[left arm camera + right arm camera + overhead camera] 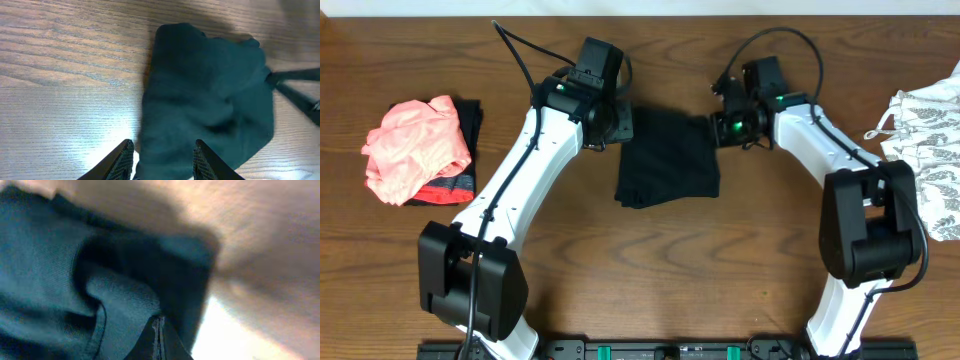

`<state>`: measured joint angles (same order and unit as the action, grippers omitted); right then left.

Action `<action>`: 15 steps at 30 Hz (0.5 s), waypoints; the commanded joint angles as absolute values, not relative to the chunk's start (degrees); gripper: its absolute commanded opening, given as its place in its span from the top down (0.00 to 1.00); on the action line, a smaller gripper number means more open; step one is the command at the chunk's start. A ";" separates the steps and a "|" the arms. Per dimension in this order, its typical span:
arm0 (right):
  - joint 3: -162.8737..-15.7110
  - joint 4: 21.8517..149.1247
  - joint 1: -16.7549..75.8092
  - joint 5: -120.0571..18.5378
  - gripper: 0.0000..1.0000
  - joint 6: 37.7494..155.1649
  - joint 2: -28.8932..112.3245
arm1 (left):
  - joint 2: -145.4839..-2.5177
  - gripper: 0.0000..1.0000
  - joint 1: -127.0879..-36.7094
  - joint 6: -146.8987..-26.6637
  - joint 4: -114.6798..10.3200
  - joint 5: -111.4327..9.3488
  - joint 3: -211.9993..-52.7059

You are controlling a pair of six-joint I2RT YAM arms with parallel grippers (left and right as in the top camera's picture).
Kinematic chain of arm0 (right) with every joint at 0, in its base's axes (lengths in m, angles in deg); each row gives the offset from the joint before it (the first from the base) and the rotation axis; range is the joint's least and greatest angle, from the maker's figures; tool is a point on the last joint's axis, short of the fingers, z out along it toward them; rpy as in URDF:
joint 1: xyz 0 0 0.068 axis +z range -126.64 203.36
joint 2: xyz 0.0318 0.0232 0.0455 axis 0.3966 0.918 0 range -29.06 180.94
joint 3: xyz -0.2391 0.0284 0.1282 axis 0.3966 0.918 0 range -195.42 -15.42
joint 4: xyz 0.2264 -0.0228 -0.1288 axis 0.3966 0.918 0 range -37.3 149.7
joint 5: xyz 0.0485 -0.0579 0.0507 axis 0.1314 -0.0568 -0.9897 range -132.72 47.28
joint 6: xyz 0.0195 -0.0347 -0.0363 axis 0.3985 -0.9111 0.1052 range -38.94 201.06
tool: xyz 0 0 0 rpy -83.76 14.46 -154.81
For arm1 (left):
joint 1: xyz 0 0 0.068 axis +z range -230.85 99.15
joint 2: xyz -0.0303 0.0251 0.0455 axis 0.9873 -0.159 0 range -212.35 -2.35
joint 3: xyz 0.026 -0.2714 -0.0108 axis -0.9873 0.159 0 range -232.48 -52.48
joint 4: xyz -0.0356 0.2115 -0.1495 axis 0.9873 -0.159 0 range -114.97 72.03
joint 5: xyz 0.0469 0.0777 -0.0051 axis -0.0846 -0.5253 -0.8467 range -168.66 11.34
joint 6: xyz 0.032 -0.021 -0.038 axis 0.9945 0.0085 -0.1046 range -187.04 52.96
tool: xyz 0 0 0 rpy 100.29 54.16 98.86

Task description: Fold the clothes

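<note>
The black garment point(668, 160) is lying bunched at the centre of the table point(650, 260), between both arms. The left wrist view is showing what the overhead hides: the left gripper point(163, 147) hanging part-open over the garment's edge, while the right gripper point(158, 330) is pinching a fold, jaws closed.

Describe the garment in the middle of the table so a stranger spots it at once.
On the wooden table, look at the centre. The black garment lies there, roughly square. It lies by itself, plain and dark: the heap at the left edge is mostly coral-pink, the piece at the right white and patterned.
</note>
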<state>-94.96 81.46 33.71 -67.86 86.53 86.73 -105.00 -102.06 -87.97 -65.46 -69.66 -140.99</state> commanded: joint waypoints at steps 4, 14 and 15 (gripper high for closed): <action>-95.88 79.18 26.76 -67.99 0.99 89.44 85.29 | -105.55 0.60 -102.19 -87.27 -65.70 -70.14 -140.81; -95.86 81.91 28.47 -66.09 0.96 88.11 85.75 | -105.55 0.60 -102.19 -87.27 -65.72 -70.14 -140.81; -95.86 82.20 29.25 -66.09 0.95 87.26 85.75 | -105.55 0.60 -102.19 -87.29 -65.72 -70.14 -140.81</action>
<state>-94.99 81.74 26.70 -66.18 89.35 86.73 -105.00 -102.06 -87.97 -65.55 -69.69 -140.99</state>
